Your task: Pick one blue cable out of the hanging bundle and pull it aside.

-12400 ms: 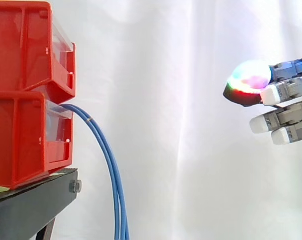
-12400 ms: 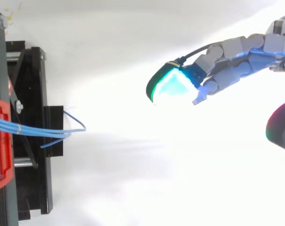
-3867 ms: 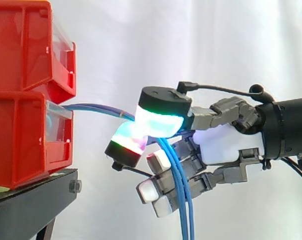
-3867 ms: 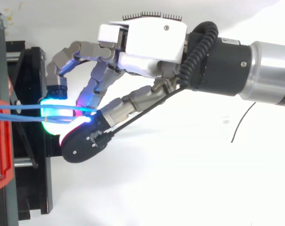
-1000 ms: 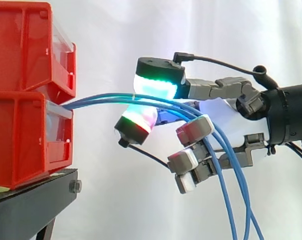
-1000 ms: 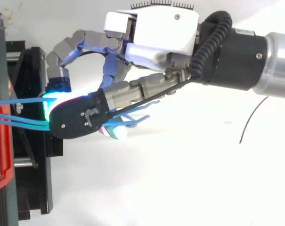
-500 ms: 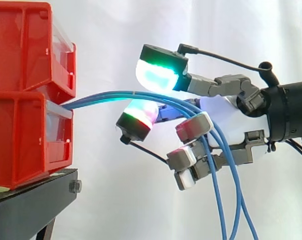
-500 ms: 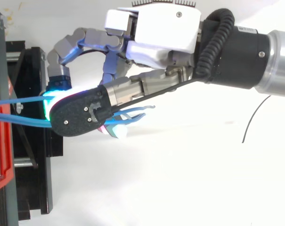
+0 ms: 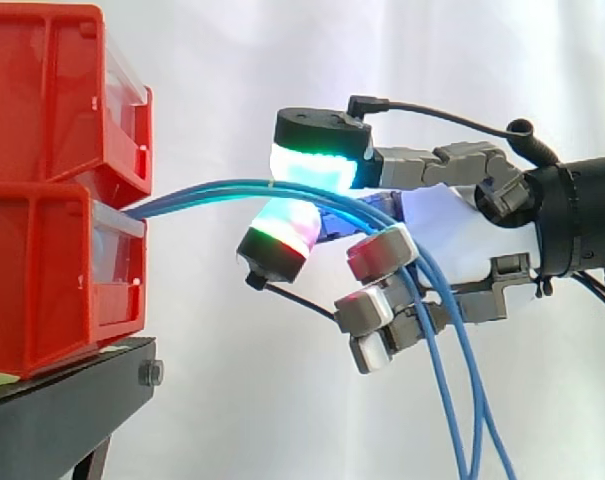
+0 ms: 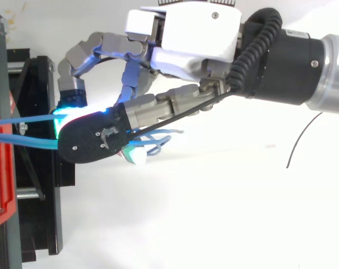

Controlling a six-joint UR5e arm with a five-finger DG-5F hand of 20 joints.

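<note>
Fingers (image 9: pixel 317 165) of the robot hand (image 9: pixel 462 228) were curled round the thin blue cables (image 9: pixel 202 191), pinching them between glowing pads near the stacked red plastic bins (image 9: pixel 52 250).

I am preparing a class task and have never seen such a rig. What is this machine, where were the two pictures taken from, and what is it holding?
It is a robot arm ending in a hand with fingers and a thumb; the glowing pads are its fingertips. One picture looks level from the side, the other down from above. Two red bins sit stacked on a black stand before a white curtain. Blue cables leave the lower bin, are pinched between two pads, then hang down. How many are pinched, I cannot tell.
</note>
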